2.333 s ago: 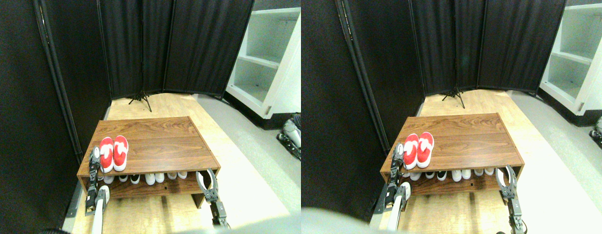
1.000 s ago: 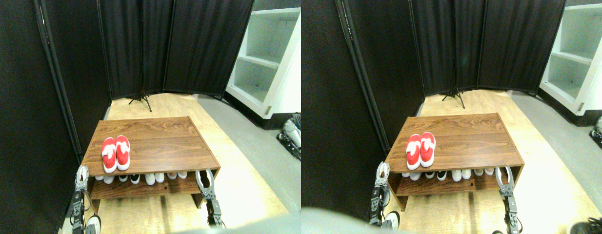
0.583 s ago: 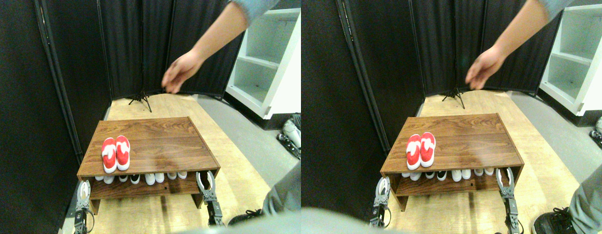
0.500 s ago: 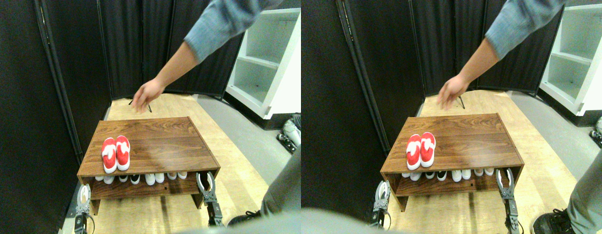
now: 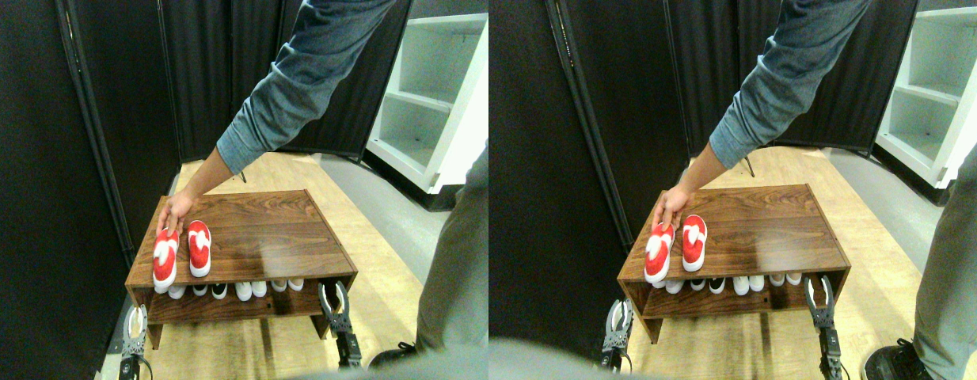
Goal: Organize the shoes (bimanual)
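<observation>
Red shoes [image 5: 180, 252] are resting on the worktop [image 5: 259, 237]; a person's hand [image 5: 174, 212] is touching the left one; both the left claw [image 5: 134, 324] and the right claw [image 5: 333, 298] are standing wide, empty.

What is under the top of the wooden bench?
Under the bench top, a lower shelf holds a row of white and black shoes. Only their toes show; the rest is covered by the top.

L shoe [image 5: 165, 261] is gripped by a hand [image 5: 174, 212] at rack [image 5: 283, 245] edge; R shoe [image 5: 199, 248] is set beside it, apart.
</observation>
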Available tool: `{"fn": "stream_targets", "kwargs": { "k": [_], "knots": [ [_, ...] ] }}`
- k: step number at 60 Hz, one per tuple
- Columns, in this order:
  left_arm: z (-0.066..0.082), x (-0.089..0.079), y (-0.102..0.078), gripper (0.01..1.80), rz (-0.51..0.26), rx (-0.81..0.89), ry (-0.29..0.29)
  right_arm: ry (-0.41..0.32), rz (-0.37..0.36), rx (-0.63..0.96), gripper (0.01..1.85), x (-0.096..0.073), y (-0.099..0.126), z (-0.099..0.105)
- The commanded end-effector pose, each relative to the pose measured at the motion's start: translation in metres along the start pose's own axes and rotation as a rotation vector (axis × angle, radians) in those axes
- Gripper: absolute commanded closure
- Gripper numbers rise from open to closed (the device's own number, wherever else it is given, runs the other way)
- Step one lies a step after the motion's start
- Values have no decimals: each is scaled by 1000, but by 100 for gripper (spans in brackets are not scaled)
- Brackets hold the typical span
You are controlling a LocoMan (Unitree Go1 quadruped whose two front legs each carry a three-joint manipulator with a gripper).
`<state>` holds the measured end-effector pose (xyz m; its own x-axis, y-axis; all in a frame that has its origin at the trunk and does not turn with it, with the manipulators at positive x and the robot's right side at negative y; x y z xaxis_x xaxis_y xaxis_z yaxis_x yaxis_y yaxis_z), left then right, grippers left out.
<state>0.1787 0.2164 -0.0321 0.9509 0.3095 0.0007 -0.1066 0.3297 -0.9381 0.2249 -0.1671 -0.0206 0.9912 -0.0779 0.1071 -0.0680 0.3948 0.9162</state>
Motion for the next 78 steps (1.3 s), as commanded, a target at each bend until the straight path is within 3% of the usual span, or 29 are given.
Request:
{"fn": "stream_targets", "kwargs": {
  "k": [1,33,37,39,40,43,46,52,64,78],
  "knots": [
    [1,1,-12,176,-52,-11,-1,-6,68,3,164,2,12,2],
    [7,-4,-12,177,-69,9,-7,-1,69,7,162,2,17,1],
    [6,-6,-10,157,-70,-1,4,-2,70,10,163,2,18,1],
    [5,-7,-10,127,-56,-5,16,0,73,21,164,3,18,0],
    [5,-7,-10,127,-56,-5,16,0,73,21,164,3,18,0],
    [3,-6,-10,83,-51,9,46,-1,68,22,165,3,17,0],
    [1,-6,-10,55,-39,17,66,3,74,19,165,3,18,-1],
    [-2,-4,-11,30,-20,-2,106,5,74,20,164,3,18,-1],
    [-6,4,-8,17,-6,-15,125,-3,74,-4,164,3,19,-1],
    [-11,35,-5,17,9,-33,158,-3,82,-4,164,5,18,-1]
  ]
}}
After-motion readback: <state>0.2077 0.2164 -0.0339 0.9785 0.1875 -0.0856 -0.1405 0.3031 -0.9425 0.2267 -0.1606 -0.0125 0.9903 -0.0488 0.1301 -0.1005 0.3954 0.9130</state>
